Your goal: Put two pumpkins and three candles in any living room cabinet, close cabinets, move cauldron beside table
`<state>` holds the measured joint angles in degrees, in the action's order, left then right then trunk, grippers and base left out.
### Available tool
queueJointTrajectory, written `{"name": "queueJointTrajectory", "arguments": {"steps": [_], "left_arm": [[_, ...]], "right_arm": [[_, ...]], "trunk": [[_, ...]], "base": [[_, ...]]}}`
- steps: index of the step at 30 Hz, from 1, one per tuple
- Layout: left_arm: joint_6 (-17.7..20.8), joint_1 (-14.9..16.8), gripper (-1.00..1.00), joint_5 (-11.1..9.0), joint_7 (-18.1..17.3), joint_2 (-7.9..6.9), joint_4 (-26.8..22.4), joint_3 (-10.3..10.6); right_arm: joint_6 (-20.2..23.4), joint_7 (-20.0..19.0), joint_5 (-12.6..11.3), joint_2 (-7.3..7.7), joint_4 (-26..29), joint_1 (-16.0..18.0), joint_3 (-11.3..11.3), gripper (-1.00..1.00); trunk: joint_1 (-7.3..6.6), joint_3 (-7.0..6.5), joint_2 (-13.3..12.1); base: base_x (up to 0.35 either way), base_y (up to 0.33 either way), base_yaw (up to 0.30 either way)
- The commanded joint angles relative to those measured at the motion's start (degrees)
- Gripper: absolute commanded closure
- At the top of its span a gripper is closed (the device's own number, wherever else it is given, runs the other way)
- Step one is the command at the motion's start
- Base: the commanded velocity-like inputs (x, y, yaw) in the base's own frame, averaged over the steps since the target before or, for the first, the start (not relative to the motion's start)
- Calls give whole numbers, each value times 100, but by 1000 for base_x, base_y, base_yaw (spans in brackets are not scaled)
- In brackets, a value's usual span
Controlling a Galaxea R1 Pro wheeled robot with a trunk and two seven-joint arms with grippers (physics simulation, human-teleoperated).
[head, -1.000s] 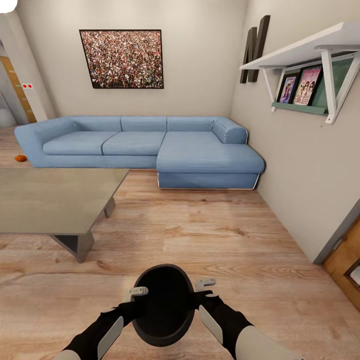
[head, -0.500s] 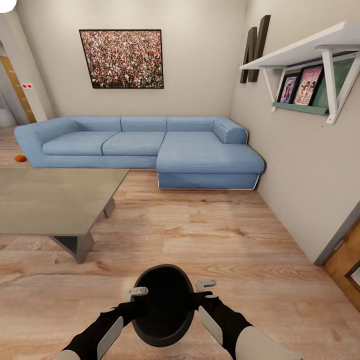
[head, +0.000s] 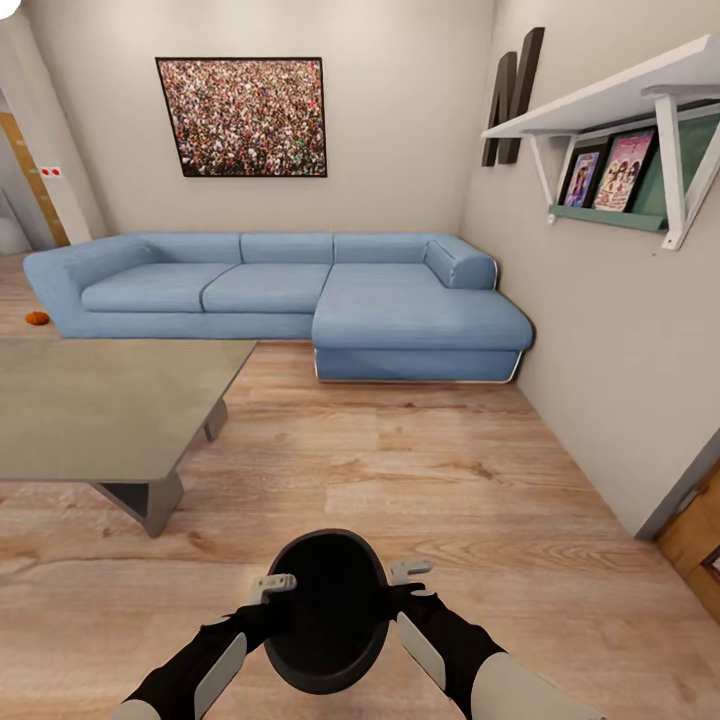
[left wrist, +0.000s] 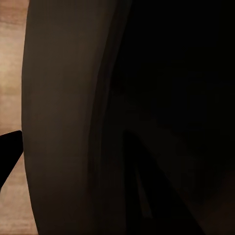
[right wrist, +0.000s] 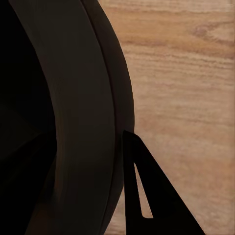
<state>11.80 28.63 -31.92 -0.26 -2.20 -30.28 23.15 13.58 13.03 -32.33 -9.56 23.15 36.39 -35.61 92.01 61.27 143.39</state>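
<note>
Between both claws: cauldron clamped at rim, left claw and right claw on opposite sides. Risk: uneven squeeze tilts pot, slips to floor; worktop ahead-left of left claw, leg collision possible.

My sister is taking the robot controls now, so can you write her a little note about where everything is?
Left gripper and right gripper each grip the cauldron's rim, one on each side, holding it in front of the robot over the wood floor.
The table stands ahead on the left, a gap away.
One pumpkin lies on the floor by the sofa's far left end.
Left to do: set the cauldron beside the table, then stow that pumpkin.
</note>
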Motion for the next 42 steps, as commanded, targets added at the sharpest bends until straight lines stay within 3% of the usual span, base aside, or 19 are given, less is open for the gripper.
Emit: {"name": "queueJointTrajectory", "arguments": {"steps": [1,20,42], "left_arm": [[15,2,100,-103,17,-9,-25,5],[15,2,100,-103,8,-9,-31,0],[15,2,100,-103,11,-9,-31,5]], "right_arm": [[4,-152,-106,6,357,9,46,100],[4,-152,-101,6,366,9,46,100],[4,-152,-107,-6,366,9,42,100]], "trunk": [[0,5,3],[0,5,3],[0,5,3]], "base": [[175,0,0],[182,0,10],[153,-78,250]]}}
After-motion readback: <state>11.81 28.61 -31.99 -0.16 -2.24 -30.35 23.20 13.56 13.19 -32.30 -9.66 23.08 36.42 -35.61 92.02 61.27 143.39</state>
